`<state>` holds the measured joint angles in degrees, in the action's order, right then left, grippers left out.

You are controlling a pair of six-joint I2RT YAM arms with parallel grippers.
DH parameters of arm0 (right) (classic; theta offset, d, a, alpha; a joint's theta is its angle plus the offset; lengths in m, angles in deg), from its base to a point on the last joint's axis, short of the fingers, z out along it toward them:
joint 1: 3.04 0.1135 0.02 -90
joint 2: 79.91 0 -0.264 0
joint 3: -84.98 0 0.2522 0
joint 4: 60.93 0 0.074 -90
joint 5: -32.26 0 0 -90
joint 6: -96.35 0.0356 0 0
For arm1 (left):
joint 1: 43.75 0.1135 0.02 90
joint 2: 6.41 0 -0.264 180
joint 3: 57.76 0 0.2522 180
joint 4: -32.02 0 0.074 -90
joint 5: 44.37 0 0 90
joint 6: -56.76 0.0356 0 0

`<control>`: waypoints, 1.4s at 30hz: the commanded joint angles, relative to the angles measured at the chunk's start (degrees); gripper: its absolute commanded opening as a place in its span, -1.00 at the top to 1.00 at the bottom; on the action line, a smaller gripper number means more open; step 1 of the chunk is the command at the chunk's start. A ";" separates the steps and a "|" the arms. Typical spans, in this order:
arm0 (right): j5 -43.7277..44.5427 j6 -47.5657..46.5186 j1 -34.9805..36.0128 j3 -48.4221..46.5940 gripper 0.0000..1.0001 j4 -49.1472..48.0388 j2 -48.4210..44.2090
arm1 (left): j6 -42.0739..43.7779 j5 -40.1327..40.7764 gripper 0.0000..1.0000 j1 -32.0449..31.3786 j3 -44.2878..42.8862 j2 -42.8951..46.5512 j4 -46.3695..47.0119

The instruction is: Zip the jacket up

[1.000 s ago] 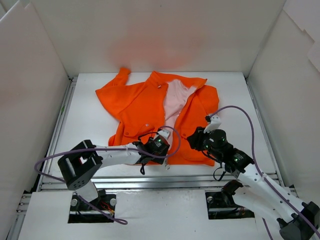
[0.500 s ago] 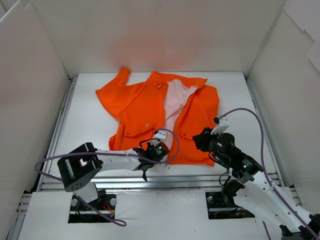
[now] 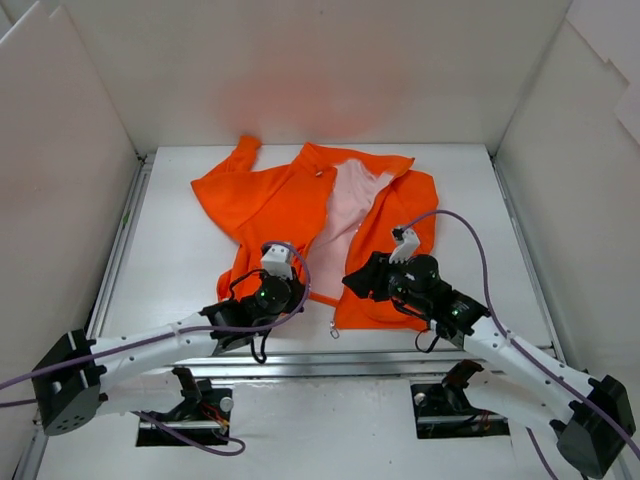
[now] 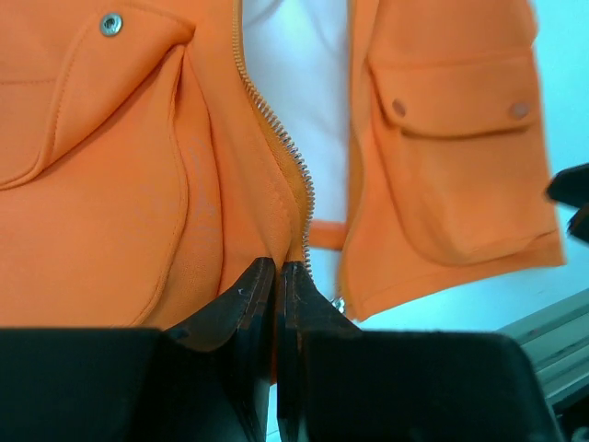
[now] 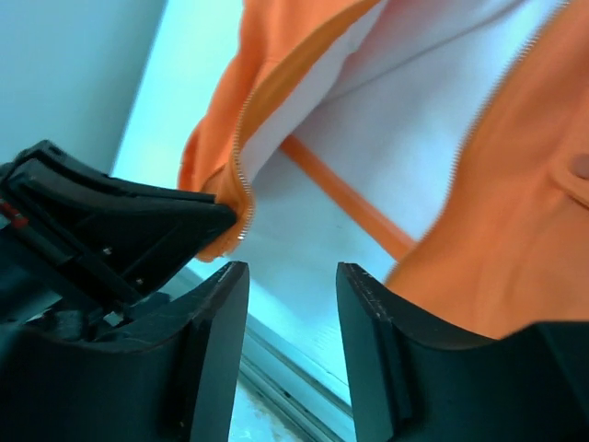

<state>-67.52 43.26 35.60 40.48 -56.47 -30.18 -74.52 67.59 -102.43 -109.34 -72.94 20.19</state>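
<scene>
The orange jacket (image 3: 280, 205) lies spread on the table with its front open and pink lining (image 3: 345, 200) showing. My left gripper (image 3: 296, 293) is shut on the bottom of the jacket's left front edge, right beside the metal zipper teeth (image 4: 276, 133); in the left wrist view the left gripper (image 4: 278, 267) pinches orange fabric. The right gripper (image 3: 352, 282) hovers open over the gap by the right panel's hem (image 3: 375, 318). In the right wrist view the right gripper (image 5: 293, 276) holds nothing, and the left gripper's fingers (image 5: 138, 226) show with the pinched zipper edge. A small metal zipper end (image 3: 335, 333) lies on the table.
White walls (image 3: 90, 220) enclose the table on three sides. A metal rail (image 3: 330, 355) runs along the near edge just below the hem. Purple cables (image 3: 470, 240) loop off both arms. A snapped pocket (image 4: 451, 110) sits on the right panel.
The left gripper shut on the left front edge and lifted it, widening the gap at the hem. The right gripper backed off, then came back left and opened wider.
</scene>
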 commanded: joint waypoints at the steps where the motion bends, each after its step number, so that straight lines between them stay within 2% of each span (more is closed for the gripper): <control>1: -3.49 7.37 0.92 1.29 0.11 -15.29 0.19 | -2.84 -1.65 1.00 0.84 1.96 3.76 9.82; 3: -2.79 9.67 1.10 2.87 0.02 -21.87 -0.08 | -3.89 -3.14 1.00 1.55 3.62 5.60 11.50; 4: -3.31 12.20 1.09 4.79 0.07 -27.21 0.53 | -4.25 -3.41 1.00 2.07 4.33 6.14 13.69; 7: -5.42 15.64 1.18 5.26 0.41 -32.17 4.38 | -5.39 -5.25 1.00 2.69 6.53 8.42 17.56; 8: -6.82 16.00 1.36 4.82 0.69 -34.10 5.45 | -5.39 -5.87 1.00 3.21 6.62 8.86 18.01; 10: -7.62 16.36 1.88 3.94 0.95 -35.34 8.43 | -5.13 -7.19 1.00 3.22 6.53 10.00 18.98; 11: -7.97 16.36 2.06 3.67 1.00 -36.13 9.14 | -5.04 -7.62 1.00 3.22 6.62 10.44 19.51; 14: -7.53 16.71 2.76 4.37 1.00 -37.01 9.85 | -5.22 -8.77 1.00 3.83 7.41 12.46 20.57; 15: -7.45 16.53 2.76 4.55 0.92 -36.67 9.59 | -5.04 -8.95 1.00 3.83 7.76 13.43 21.17; 16: -7.27 15.84 3.29 4.55 0.72 -36.06 9.16 | -5.04 -8.95 1.00 3.83 8.03 13.78 21.44; 18: -5.52 14.52 4.08 4.38 0.52 -31.85 8.54 | -4.87 -9.73 1.00 3.83 9.16 15.01 23.10; 19: -4.73 13.21 4.69 4.29 0.36 -30.09 7.93 | -4.60 -9.91 1.00 3.83 9.61 15.45 23.72; 22: -0.08 9.51 5.66 3.67 0.04 -20.00 5.30 | -3.55 -9.04 1.00 4.36 11.28 17.12 25.57; 23: 3.33 8.54 5.75 3.24 0.00 -13.44 4.41 | -1.72 -9.12 1.00 4.36 11.72 17.74 26.18; 24: 4.23 6.97 5.84 2.62 0.02 -11.11 3.62 | -0.92 -9.21 1.00 4.36 12.50 18.00 27.67; 25: 4.16 6.52 5.84 2.44 0.48 -10.05 2.57 | -0.21 -9.47 1.00 4.36 13.12 18.18 28.82; 26: 1.98 6.34 5.75 2.44 0.75 -10.91 2.30 | 0.23 -9.74 1.00 4.88 13.82 18.18 30.22; 27: 0.31 6.25 5.93 2.09 0.91 -12.48 2.38 | 0.32 -10.26 1.00 4.89 14.87 18.01 31.97; 28: -2.93 6.51 6.10 1.83 0.97 -16.15 3.43 | 0.06 -10.61 1.00 4.89 15.14 17.40 32.43; 30: -4.80 8.17 6.54 0.87 0.81 -19.60 6.23 | -0.29 -11.40 1.00 4.89 15.15 16.78 33.39; 31: -5.16 8.88 6.89 0.60 0.42 -21.18 7.38 | -0.47 -11.67 1.00 4.89 15.06 16.60 33.48; 32: -5.42 9.84 6.98 0.42 0.24 -24.24 8.44 | -0.56 -12.02 1.00 4.89 14.97 16.60 33.49; 33: -5.51 11.85 7.07 0.33 0.16 -26.01 9.75 | -0.65 -12.55 1.00 4.89 14.97 16.69 33.66; 37: -6.39 15.74 7.68 0.33 0.11 -34.45 16.00 | -1.09 -12.46 1.00 4.89 15.59 18.00 33.57; 38: -6.56 16.18 7.77 0.16 0.15 -35.43 16.70 | -1.26 -12.38 1.00 4.89 15.59 18.09 33.31; 39: -6.74 16.53 8.30 0.07 0.27 -36.39 17.67 | -1.35 -12.38 1.00 4.89 15.67 18.27 33.31; 41: -6.92 16.53 8.83 -0.02 0.31 -38.24 18.12 | -1.61 -12.46 1.00 4.89 15.67 18.44 33.22; 42: -6.74 16.36 9.18 -0.02 0.38 -38.42 18.20 | -1.70 -12.46 1.00 4.89 15.67 18.53 33.31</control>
<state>-73.12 58.05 43.68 43.32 -84.56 -11.64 -75.70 56.38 -97.73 -92.49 -55.69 46.88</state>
